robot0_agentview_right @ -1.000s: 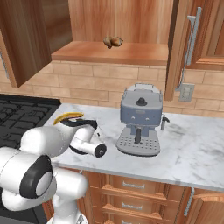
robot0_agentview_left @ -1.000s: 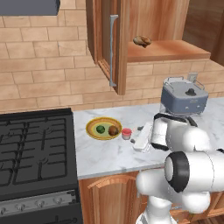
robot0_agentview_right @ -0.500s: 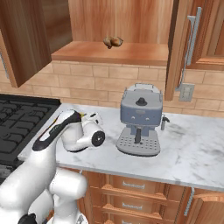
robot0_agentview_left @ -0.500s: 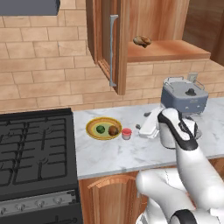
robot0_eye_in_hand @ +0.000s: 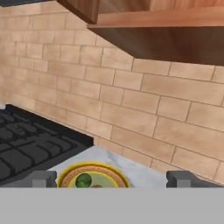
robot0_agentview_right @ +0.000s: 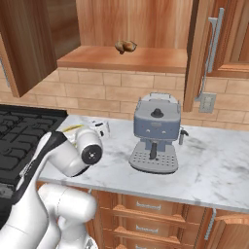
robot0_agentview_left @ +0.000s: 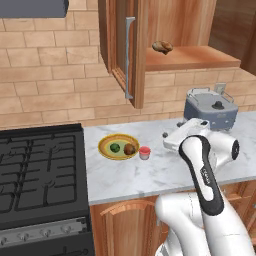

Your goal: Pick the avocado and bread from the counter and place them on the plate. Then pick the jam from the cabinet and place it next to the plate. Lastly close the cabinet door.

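Hovering above the white marble surface [robot0_agentview_left: 125, 175], the hand [robot0_agentview_left: 170, 141] stood empty with its fingers [robot0_eye_in_hand: 43, 178] spread wide, a little to the right of the plate [robot0_agentview_left: 106, 143]. On that plate the avocado [robot0_agentview_left: 115, 147] and the bread [robot0_agentview_left: 130, 149] lay side by side, and the jam [robot0_agentview_left: 144, 152] sat on the surface just beside the plate's right rim, between the plate and the hand. From the hand's own camera the plate's rim and the avocado showed low down between the two fingertips; the bread there was cut off at the edge and hard to make out. Up on the wall, the cabinet door [robot0_agentview_left: 122, 50] stood swung open, its grey bar handle [robot0_agentview_left: 129, 57] facing out, and a lumpy tan pastry [robot0_agentview_left: 162, 47] rested on the cabinet [robot0_agentview_left: 192, 57] shelf. A grey coffee machine [robot0_agentview_left: 210, 107] stood behind the arm.
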Robot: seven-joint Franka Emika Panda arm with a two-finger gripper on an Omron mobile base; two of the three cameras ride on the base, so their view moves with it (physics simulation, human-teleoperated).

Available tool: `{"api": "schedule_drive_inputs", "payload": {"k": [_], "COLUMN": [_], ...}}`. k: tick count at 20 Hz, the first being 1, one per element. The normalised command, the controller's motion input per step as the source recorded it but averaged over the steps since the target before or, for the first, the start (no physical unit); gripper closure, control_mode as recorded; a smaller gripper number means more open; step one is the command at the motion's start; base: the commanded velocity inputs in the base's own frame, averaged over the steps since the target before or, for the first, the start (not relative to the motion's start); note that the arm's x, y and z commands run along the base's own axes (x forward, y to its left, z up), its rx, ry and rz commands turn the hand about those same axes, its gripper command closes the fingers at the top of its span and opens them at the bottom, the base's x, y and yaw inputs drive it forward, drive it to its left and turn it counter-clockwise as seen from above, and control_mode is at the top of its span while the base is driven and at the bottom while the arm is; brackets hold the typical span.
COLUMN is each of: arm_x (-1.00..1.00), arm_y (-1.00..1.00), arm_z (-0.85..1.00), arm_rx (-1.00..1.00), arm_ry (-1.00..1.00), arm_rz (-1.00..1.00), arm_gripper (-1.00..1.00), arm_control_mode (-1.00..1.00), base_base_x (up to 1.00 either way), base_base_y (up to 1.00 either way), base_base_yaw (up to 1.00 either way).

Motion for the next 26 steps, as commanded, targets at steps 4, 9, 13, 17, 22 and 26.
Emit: {"api": "schedule_drive_inputs", "payload": {"k": [4,9,13,17,22,26], "arm_x": [-0.14,-0.10,-0.21,-0.27,-0.40,-0.50], "arm_y": [0.27,0.06,-0.06,-0.09,-0.12,-0.23], "arm_z": [0.33,0.16,0.13,0.48,0.42,0.47], "arm_rx": [-0.01,-0.01,0.04,0.01,0.00,0.00], "arm_ry": [0.00,-0.01,-0.15,-0.18,-0.20,-0.10], "arm_rz": [-0.20,-0.05,-0.01,-0.04,-0.05,-0.09], "arm_gripper": [-1.00,-1.00,-1.00,-1.00,-1.00,-1.00], "arm_control_mode": [-1.00,-1.00,-1.00,-1.00,-1.00,-1.00], "base_base_x": [0.00,0.00,0.00,0.00,0.00,0.00], "base_base_y": [0.00,0.00,0.00,0.00,0.00,0.00], "base_base_yaw": [0.00,0.00,0.00,0.00,0.00,0.00]}}
